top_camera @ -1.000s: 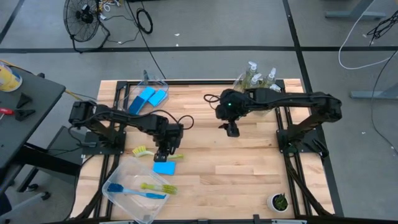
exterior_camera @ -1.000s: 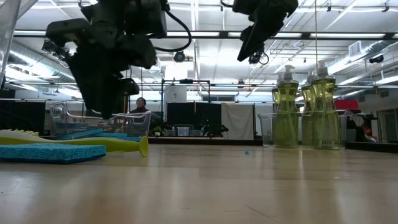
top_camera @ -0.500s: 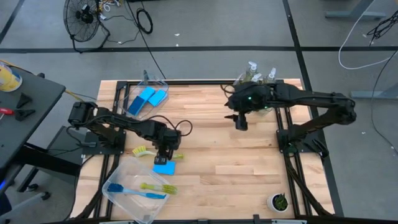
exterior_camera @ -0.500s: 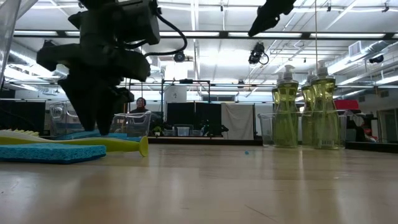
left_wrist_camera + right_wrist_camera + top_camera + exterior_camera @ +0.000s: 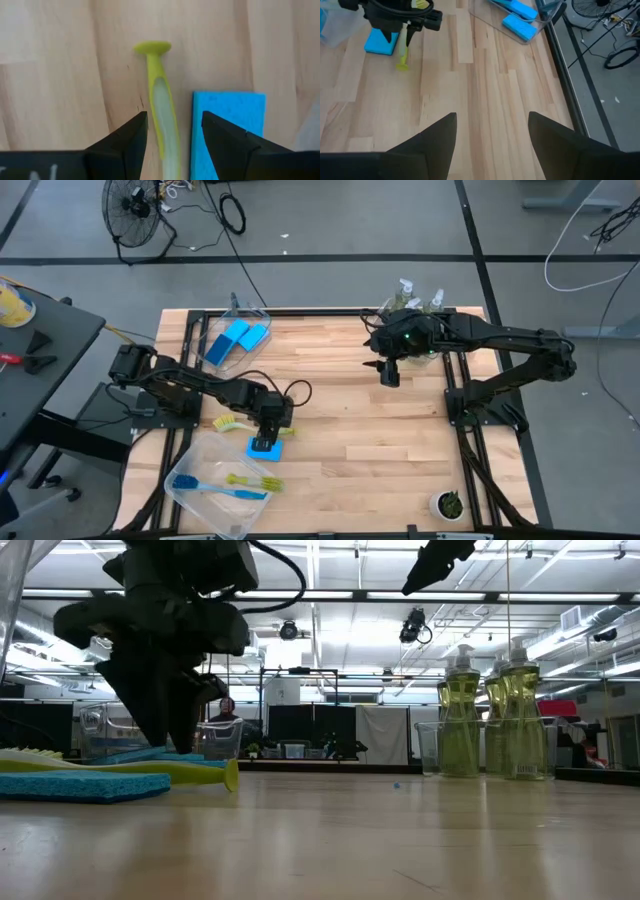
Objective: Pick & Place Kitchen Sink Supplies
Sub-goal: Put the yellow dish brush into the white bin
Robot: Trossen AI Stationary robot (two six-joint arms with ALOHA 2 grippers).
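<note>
A yellow-green dish brush (image 5: pixel 228 422) lies flat on the table at the near left, with a flat blue sponge (image 5: pixel 263 451) lying beside its handle. My left gripper (image 5: pixel 266 434) points down over the handle. It is open, and in the left wrist view its fingers (image 5: pixel 135 137) stand on either side of the brush handle (image 5: pixel 161 95) without touching it. The sponge (image 5: pixel 227 120) lies just outside one finger. My right gripper (image 5: pixel 388 377) hangs open and high over the table's far right, holding nothing, near the soap bottles (image 5: pixel 410 302).
A clear bin (image 5: pixel 190 500) at the near left corner holds a blue brush and a yellow-green one. A far-left bin (image 5: pixel 237 338) holds three blue sponges. The pump bottles (image 5: pixel 487 720) stand in a far-right bin. A small plant pot (image 5: pixel 448 504) sits near right.
My left gripper has come down and a little toward the near edge, so its fingers now straddle the brush handle by the sponge. My right gripper has risen and drawn back toward the far right, near the bottles. Brush and sponge have stayed where they were.
</note>
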